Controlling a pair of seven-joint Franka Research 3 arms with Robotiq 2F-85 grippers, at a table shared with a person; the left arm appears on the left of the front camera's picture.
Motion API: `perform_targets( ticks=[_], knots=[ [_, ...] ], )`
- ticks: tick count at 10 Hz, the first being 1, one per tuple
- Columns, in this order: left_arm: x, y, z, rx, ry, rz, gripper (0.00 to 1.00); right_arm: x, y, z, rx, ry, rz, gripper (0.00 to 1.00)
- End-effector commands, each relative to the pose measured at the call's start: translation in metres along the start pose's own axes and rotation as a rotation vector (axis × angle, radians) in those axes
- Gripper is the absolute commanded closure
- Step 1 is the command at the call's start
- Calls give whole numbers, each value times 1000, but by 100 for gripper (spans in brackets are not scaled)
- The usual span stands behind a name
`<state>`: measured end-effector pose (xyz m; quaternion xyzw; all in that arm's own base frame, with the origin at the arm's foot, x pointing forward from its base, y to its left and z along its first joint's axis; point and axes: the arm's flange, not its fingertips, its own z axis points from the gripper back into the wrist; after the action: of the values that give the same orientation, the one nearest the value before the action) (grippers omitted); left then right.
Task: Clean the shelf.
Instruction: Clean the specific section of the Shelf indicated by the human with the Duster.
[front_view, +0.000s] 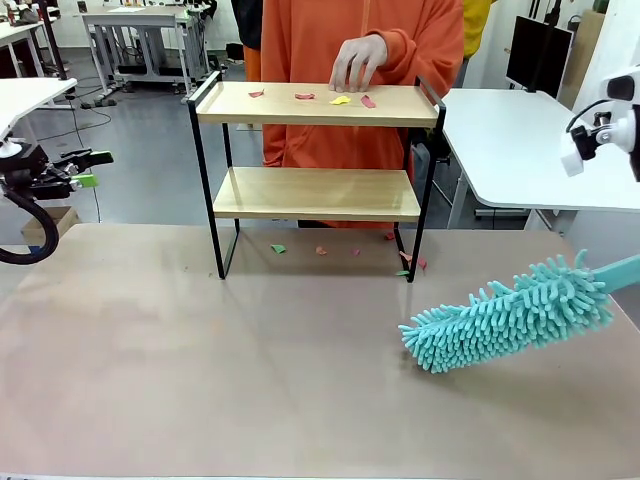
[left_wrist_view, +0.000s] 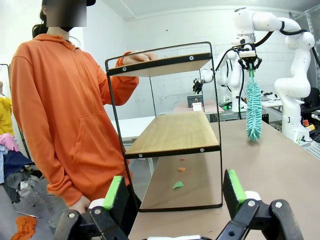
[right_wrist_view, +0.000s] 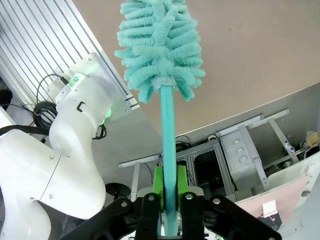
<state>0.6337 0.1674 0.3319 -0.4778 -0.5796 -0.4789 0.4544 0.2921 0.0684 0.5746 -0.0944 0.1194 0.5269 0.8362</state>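
Shelf (front_view: 315, 195) stood at the far middle of the table (front_view: 150, 380) in your front view. Coloured scraps (front_view: 340, 99) lay on its top board (front_view: 290, 108), and a person's hand (front_view: 357, 62) rested on that board right behind them. Your duster (front_view: 510, 315) hung low at the near right, well apart from the shelf. A sweep along the board could have struck that hand. More scraps lay on the table under the shelf, so brushing would likely have added to them.

From the left wrist, your left gripper (left_wrist_view: 173, 189) gaped wide, holding nothing, and faced the shelf's end. Only the person's hand braced the shelf, so a hard push could have slid or tipped it.

From the right wrist, your right gripper (right_wrist_view: 169, 184) was clamped on the duster's handle (right_wrist_view: 168, 125), far from the head. Pressure at the head could have twisted the handle in the pads (right_wrist_view: 158, 186).
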Motion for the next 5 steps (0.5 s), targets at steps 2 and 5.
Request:
perform_targets(
  ticks=[2,5],
  knots=[
    [2,-1,-1,-1,3,-15,0,17,21,29,-24,-263,164,87],
    [2,-1,-1,-1,3,-15,0,31,49,108,-148,-396,45,87]
  ],
)
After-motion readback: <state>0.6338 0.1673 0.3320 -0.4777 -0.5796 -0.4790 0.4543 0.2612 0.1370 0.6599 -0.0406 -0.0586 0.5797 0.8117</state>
